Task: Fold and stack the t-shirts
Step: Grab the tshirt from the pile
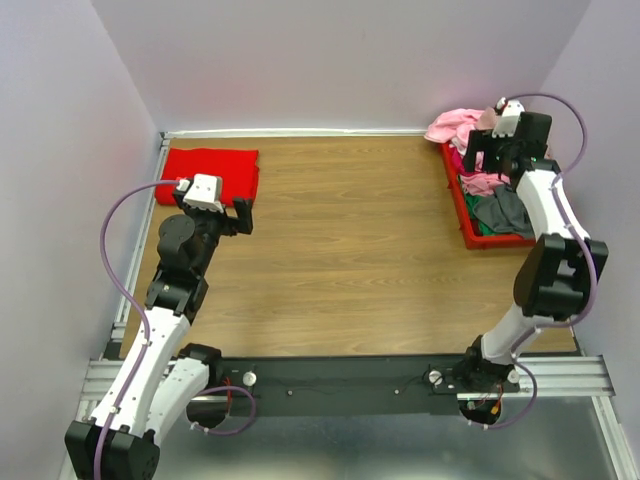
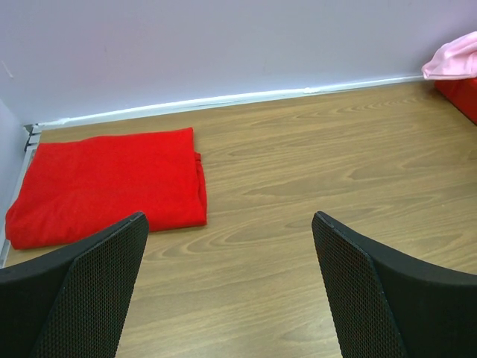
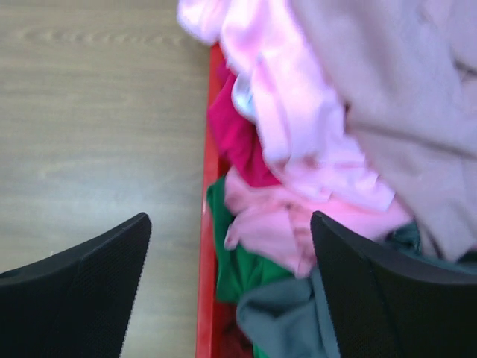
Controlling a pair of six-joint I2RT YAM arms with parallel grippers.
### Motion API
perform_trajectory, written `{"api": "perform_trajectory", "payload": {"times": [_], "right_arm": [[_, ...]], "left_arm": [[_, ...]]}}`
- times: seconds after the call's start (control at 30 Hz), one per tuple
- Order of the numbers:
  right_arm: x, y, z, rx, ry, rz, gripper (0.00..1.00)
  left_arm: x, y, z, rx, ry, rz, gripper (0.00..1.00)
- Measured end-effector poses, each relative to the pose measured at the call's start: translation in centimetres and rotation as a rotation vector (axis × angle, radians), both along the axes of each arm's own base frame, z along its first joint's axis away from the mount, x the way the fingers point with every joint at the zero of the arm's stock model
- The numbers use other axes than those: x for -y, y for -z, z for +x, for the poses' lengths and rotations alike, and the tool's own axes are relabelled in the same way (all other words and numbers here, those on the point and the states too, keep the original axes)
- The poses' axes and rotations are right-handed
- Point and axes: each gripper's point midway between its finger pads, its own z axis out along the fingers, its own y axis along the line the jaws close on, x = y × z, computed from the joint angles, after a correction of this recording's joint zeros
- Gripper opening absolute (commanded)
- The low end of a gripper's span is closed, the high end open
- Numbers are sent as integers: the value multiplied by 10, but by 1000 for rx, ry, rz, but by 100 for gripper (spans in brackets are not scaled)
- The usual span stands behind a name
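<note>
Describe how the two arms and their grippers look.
The left arm and right arm have white links joined by black joints. A lilac cable loops along each up to a white wrist camera block. The left gripper and right gripper each carry two broad black fingers with dotted, mesh-textured pads.

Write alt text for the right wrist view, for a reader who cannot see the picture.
The right gripper, jaws open and empty, hovers over the left rim of a red bin heaped with crumpled t-shirts in pale pink, magenta, green and grey. Bare wooden table fills the left side of the view.
</note>
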Motion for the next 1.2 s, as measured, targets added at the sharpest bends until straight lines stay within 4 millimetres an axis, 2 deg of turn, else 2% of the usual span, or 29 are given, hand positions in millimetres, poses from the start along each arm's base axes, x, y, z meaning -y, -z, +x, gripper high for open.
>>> {"api": "perform_trajectory", "payload": {"times": [0.07,0.23,0.4,0.53,0.63,0.77,0.87,0.93,0.97,1.0,1.03,1.07,1.1,1.2], "right_arm": [[7,1,18,-7,23,6,84],[24,-1,61,6,81,27,78],[37,-20,88,56,124,25,65],[45,-27,103,84,146,12,62],[50,-17,109,71,157,7,60],[54,13,114,19,171,0,60],[57,27,114,-14,176,-9,49],[60,28,116,-17,181,-23,37],[61,28,117,-15,183,-30,28],[62,27,117,-13,183,-39,24],[63,26,118,-11,183,-46,12],[63,25,118,-9,188,-44,12],[65,24,119,-7,189,-51,4],[67,23,119,-5,192,-63,1]], "left_arm": [[1,0,0,1,4,0,99],[2,-1,-1,2,12,-1,98],[2,-1,-1,3,13,0,98],[2,-2,-1,6,14,-1,98],[2,-2,-1,9,14,-2,98],[2,-2,0,7,14,-1,99],[3,0,1,2,14,0,98],[3,1,1,-1,14,0,98],[3,1,1,-2,14,1,98],[3,1,1,-2,14,1,98],[3,1,2,-3,14,1,98],[3,1,2,-3,14,1,98],[3,2,2,-4,14,1,98],[3,3,2,-7,14,2,98]]}}
